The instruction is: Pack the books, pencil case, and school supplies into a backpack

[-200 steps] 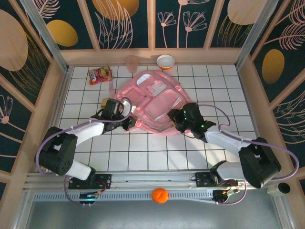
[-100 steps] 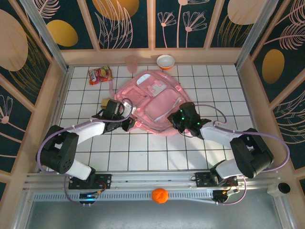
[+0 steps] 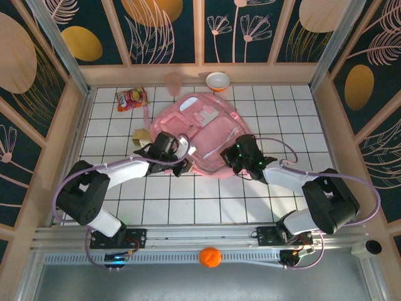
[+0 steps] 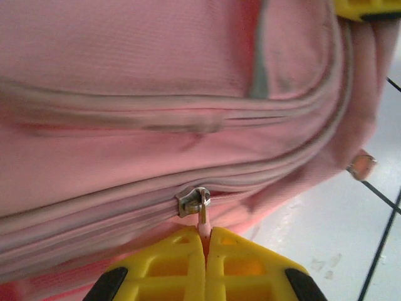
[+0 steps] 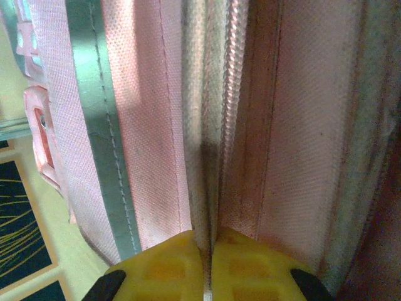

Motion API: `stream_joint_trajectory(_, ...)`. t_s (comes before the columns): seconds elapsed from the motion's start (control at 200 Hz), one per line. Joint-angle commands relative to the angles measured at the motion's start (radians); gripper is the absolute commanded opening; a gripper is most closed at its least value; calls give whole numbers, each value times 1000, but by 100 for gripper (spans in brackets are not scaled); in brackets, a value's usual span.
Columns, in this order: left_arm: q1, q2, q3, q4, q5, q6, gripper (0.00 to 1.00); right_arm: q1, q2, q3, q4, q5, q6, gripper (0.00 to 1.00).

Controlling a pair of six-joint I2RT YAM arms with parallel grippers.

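A white tiled table (image 3: 188,200) inside a wooden frame with dark floral panels carries the pink backpack (image 3: 203,128), lying flat towards the far middle. A tan block (image 3: 140,134) of the school supplies sits just beside its left edge. The left gripper (image 4: 205,235) is at the bag's near-left corner, its yellow fingers pressed together on the thin pull tab (image 4: 203,218) hanging from the metal slider (image 4: 193,202). The right gripper (image 5: 210,241), at the near-right side, is pinched tight on what looks like a fold of fabric beside a zip track, though the close view makes it hard to say which pocket that is.

The step appears to be unzipping. To do it well, draw the tab along the line of the teeth, not upward, while the right arm keeps the cloth taut against the pull. A thin tab could slip out, so go steadily and watch that the whole bag does not slide
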Motion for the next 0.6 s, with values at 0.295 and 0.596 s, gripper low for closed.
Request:
stream_joint_trajectory(0.295,-204,119,157,95,95,-67,3,44,-13,1,113,24,49,6)
stream_joint_trajectory(0.596,-202,-70,104,47,34,110,69,2,-103,13,-56,14,-73,10)
